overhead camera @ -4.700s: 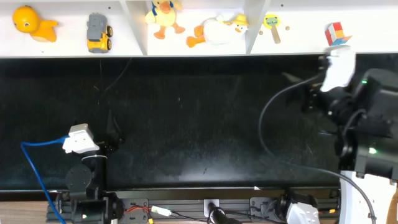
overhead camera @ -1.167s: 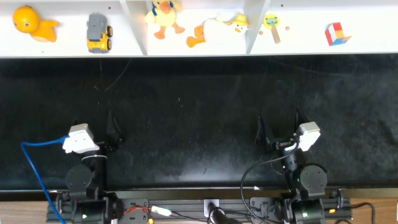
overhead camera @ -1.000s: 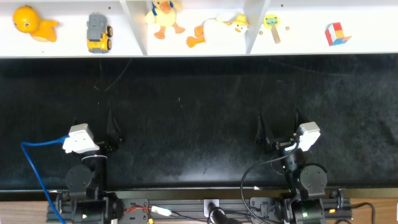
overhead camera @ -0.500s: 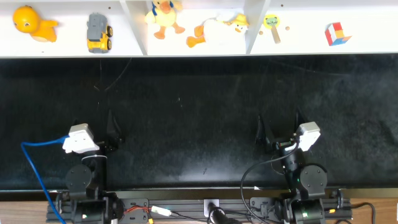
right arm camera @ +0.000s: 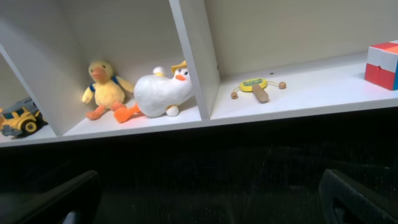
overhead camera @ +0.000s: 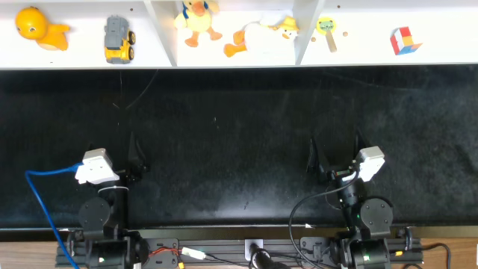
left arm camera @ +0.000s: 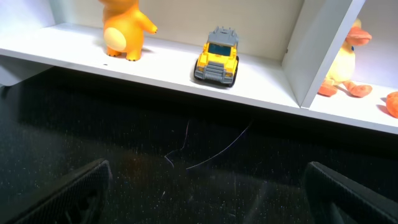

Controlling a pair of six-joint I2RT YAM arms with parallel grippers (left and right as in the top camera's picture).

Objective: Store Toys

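The right gripper (overhead camera: 334,157) had retreated from the coloured cube (overhead camera: 402,40) at upper right to the desk's (overhead camera: 239,134) lower right. Its fingers, like those of the left gripper (overhead camera: 112,155), stood open and empty, so storing looked finished.

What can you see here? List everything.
table: 1, black, below shelf
shelf: 1, white, along table's far edge
duck figure: 1, orange, left compartment
truck: 1, yellow and grey, left compartment
plush duck: 1, yellow, middle compartment
plush goose: 1, white, middle compartment
rattle: 1, green and wood, right compartment
cube: 1, red, white, blue, right compartment
cable: 1, blue, table's near edge, left
left gripper: 1, black, open, over table
right gripper: 1, black, open, over table
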